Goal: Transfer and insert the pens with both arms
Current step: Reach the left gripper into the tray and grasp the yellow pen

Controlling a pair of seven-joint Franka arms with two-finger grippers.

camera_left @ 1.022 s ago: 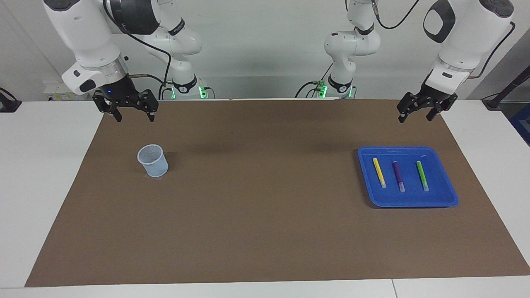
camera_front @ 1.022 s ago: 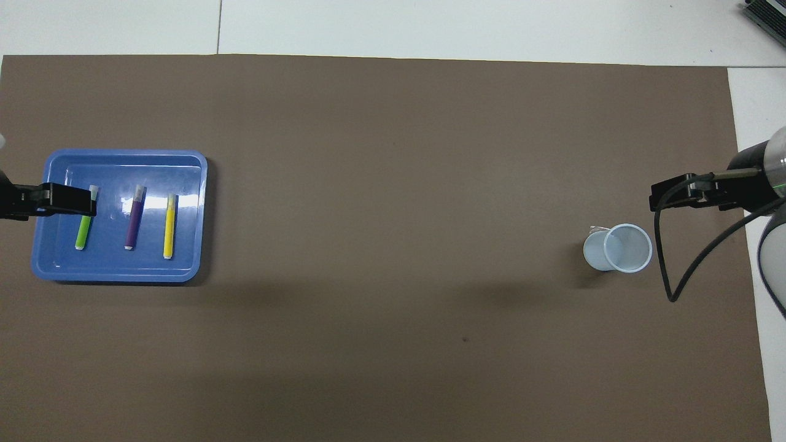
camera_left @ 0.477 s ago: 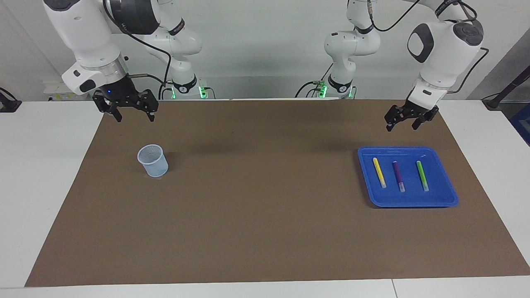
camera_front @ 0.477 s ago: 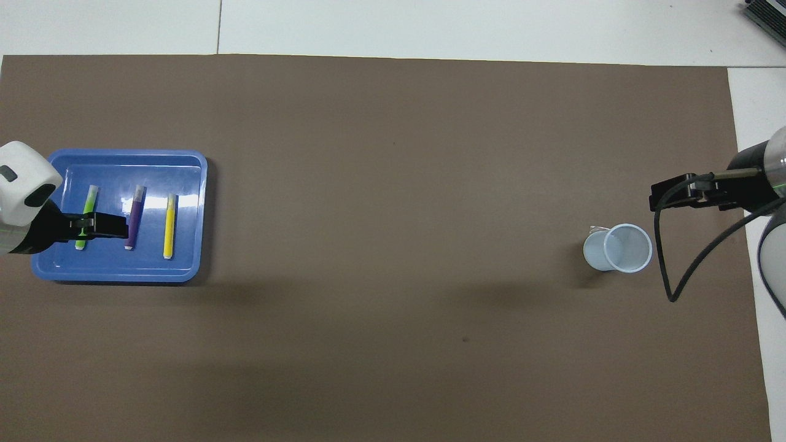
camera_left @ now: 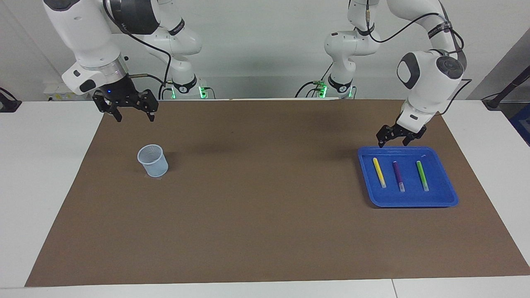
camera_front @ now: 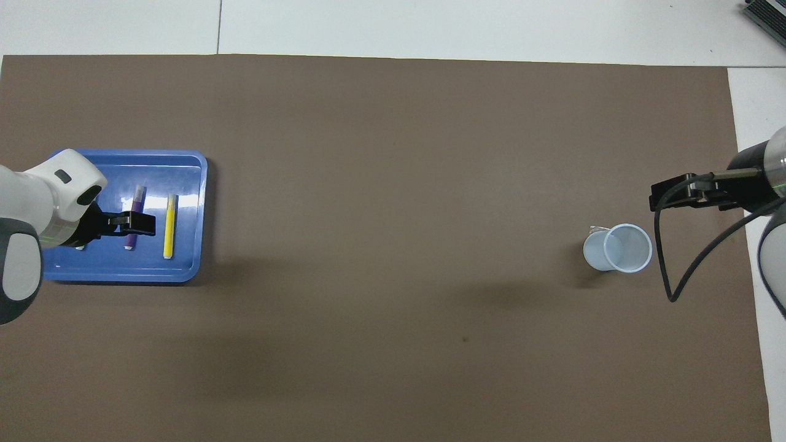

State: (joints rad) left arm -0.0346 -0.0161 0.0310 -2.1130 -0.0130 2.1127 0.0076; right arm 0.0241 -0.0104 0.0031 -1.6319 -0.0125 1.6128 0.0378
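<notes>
While right gripper (camera_left: 126,111) waits spread wide near cup (camera_left: 152,160), left gripper (camera_left: 395,138) hangs wide over tray (camera_left: 439,198) rim; yellow (camera_left: 379,172), purple (camera_left: 398,176), green (camera_left: 422,175) pens lie in tray, below gripper, untouched.

This is a robotics lab, set up as a test bench rather than a working room. Two large white jointed robot arms (camera_left: 89,39) (camera_left: 428,72) with dark grey joint bands and loose black cables are bolted at twelve o'clock of a plain white tabletop (camera_left: 45,174), green status lights glowing at their bases before a bare pale wall. A flat brown paper mat (camera_left: 265,215) covers the work area, holding only staged props: a shallow blue plastic tray (camera_left: 449,194) at three o'clock and a translucent pale plastic cup (camera_left: 152,161) at nine.
</notes>
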